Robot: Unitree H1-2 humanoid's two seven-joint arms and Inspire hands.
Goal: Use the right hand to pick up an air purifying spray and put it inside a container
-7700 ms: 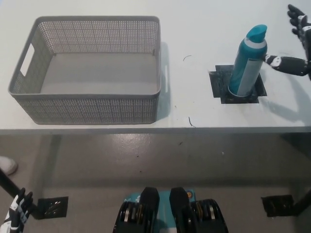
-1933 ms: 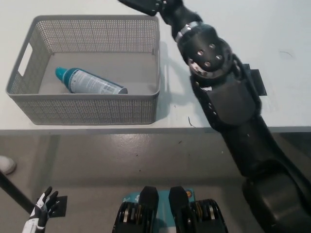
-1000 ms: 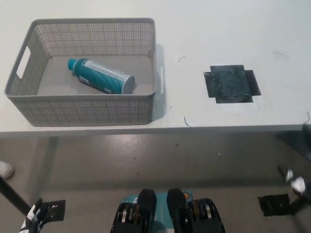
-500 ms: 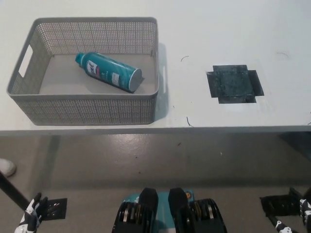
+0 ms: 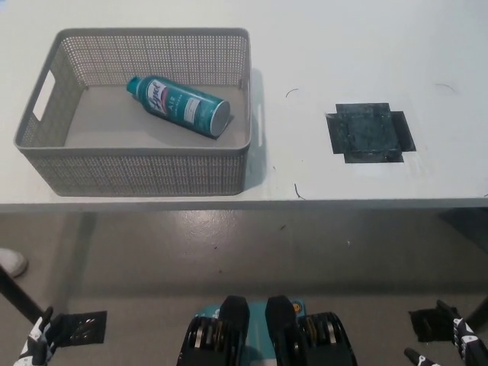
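Note:
The air purifying spray (image 5: 180, 106), a teal can with a white label, lies on its side inside the grey mesh basket (image 5: 137, 169), cap toward the back left and base toward the right wall. Nothing touches the can. My black right hand (image 5: 456, 341) hangs low at the picture's bottom right, far below the table edge, holding nothing with its fingers apart. My white left hand (image 5: 36, 348) rests at the bottom left corner, also empty and only partly in view.
A black taped square (image 5: 368, 133) marks the white table (image 5: 366, 46) to the right of the basket. The table's front edge (image 5: 305, 204) runs across the middle, with grey floor below. A white shoe tip (image 5: 9, 261) shows at far left.
The can has rolled to the right and toward the back inside the basket, label now up. My right hand has sunk lower at the bottom right corner.

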